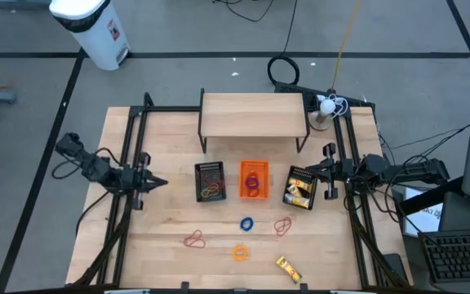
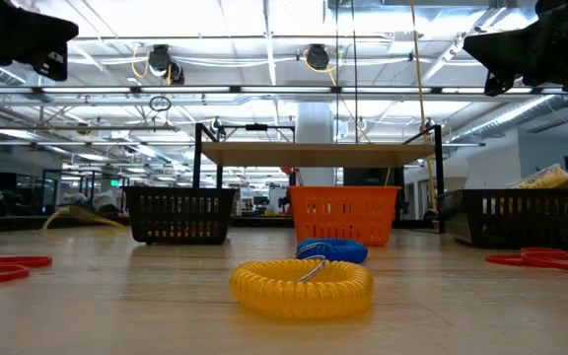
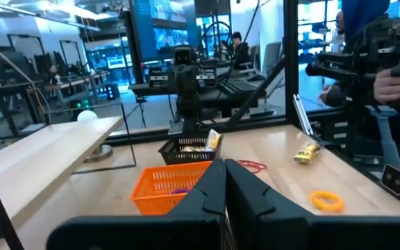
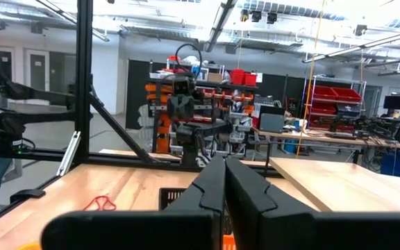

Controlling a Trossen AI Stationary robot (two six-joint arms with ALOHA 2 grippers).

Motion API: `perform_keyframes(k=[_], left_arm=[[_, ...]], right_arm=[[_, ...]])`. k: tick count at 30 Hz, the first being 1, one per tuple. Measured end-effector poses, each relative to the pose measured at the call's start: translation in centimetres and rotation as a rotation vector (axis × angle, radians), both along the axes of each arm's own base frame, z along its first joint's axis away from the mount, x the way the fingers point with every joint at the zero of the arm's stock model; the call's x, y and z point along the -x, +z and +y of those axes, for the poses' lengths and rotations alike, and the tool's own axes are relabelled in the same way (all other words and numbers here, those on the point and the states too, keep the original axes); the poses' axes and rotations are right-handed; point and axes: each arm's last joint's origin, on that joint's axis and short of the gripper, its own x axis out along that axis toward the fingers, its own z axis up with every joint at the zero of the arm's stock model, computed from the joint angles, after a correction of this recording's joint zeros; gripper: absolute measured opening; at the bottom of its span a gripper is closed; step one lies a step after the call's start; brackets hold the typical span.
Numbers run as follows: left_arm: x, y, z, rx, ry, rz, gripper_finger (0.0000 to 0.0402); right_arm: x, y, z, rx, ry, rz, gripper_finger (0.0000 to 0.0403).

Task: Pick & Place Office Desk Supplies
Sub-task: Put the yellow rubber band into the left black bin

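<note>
Loose supplies lie on the near half of the table: a blue coil ring (image 1: 246,223), an orange coil ring (image 1: 241,252) (image 2: 302,286), red rubber bands (image 1: 194,239) and a yellow oblong piece (image 1: 289,269). More rubber bands lie in the left black mesh tray (image 1: 210,181). Small rings lie in the orange tray (image 1: 254,180), and yellow pieces in the right mesh tray (image 1: 300,189). My left gripper (image 1: 163,181) (image 3: 224,187) hovers shut to the left of the trays. My right gripper (image 1: 315,171) (image 4: 224,184) hovers shut by the right tray's far right corner.
A low wooden shelf (image 1: 254,114) on black legs stands behind the trays. Black frame rails (image 1: 129,163) (image 1: 351,147) run along both table sides. A white object on a round base (image 1: 325,108) sits at the far right corner. Bare wood lies around the loose items.
</note>
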Motion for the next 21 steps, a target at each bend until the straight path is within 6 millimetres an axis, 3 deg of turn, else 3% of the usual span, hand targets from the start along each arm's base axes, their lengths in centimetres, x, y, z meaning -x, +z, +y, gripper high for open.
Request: perform_keyframes(k=[6,12,21], left_arm=[[-0.3,-0.9,-0.1,0.04,0.024,0.02,0.0],[-0.2,-2.7,0.7,0.314,0.324,0.138,0.0],[-1.7,-5.3,0.1,0.426,0.348,0.432,0.0007]], right_arm=[[0.0,0.0,0.0,-0.001,0.0,0.001,0.0004],[0.0,0.0,0.0,-0.001,0.0,0.001,0.0004],[0.0,0.0,0.0,-0.004,0.0,-0.005,0.0004]])
